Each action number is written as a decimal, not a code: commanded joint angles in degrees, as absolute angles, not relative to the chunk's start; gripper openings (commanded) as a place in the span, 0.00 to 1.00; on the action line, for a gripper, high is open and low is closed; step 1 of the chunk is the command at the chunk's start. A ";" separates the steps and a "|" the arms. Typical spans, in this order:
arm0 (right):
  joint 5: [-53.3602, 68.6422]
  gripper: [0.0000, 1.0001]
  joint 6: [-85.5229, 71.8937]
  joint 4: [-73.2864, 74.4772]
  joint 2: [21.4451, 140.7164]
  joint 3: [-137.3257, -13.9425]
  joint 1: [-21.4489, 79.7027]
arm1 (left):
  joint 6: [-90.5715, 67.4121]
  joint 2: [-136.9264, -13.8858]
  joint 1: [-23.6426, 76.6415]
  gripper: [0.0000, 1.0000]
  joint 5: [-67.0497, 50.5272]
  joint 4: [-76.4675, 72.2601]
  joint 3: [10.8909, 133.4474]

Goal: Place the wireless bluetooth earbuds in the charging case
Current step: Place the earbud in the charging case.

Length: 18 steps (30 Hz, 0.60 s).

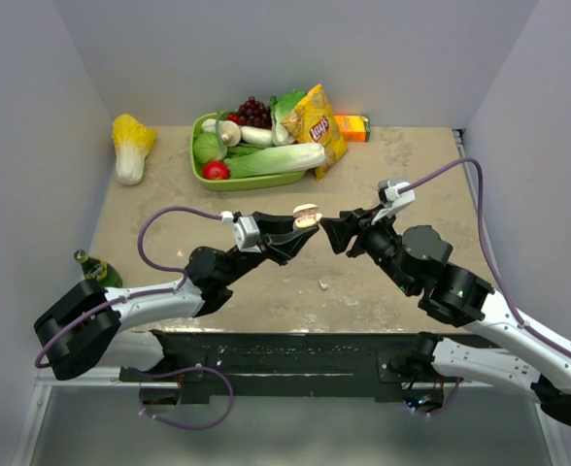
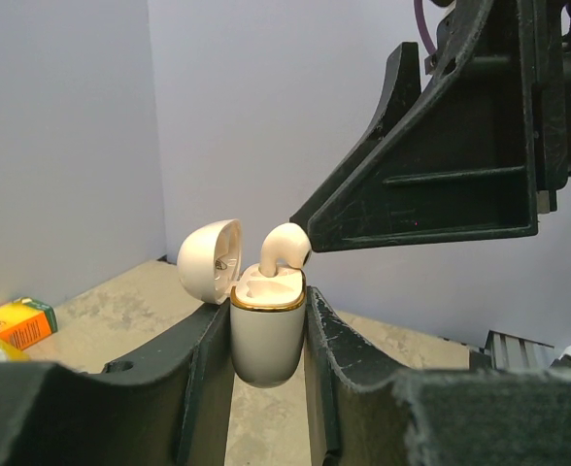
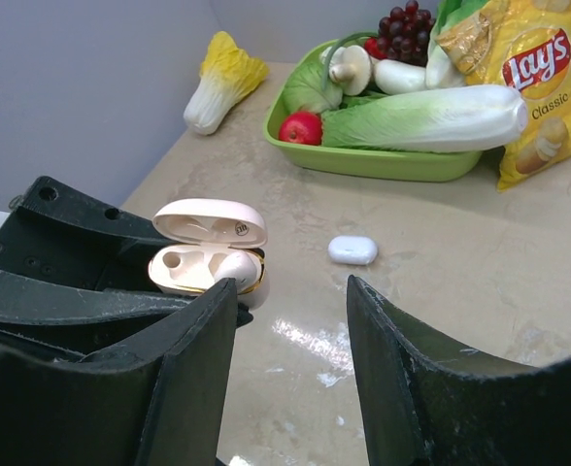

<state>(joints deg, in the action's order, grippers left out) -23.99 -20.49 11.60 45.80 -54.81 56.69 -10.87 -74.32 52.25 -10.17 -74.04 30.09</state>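
The left arm (image 1: 159, 301), rising from the lower left of the top view, has white link shells between bulky black joint housings; the right arm (image 1: 489, 320), from the lower right, is built the same way; a thin purple cable (image 1: 174, 209) loops off the left arm, and a second purple cable (image 1: 481, 194) arcs over the right; each wrist carries a small white camera block (image 1: 247, 230); both bases sit on a black rail (image 1: 285, 354) along the bottom; the left gripper (image 1: 300, 226) and right gripper (image 1: 330, 233) are matte black; close up, the fingers (image 3: 193, 379) are wedge-shaped, ribbed and scuffed with pale scratches.
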 commanded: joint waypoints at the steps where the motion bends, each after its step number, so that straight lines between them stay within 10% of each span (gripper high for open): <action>1: -23.03 0.53 -20.57 9.41 46.49 -55.28 56.78 | -10.37 -73.12 52.47 0.00 -10.98 -108.72 30.24; 18: -22.16 0.54 -19.87 8.35 49.39 -57.57 56.78 | -11.78 -73.65 52.47 0.00 -12.31 -108.63 30.76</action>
<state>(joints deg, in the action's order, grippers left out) -22.79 -20.51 11.44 48.27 -55.07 56.88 -11.18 -74.32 52.12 -9.72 -73.52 30.09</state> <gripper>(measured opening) 0.537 0.347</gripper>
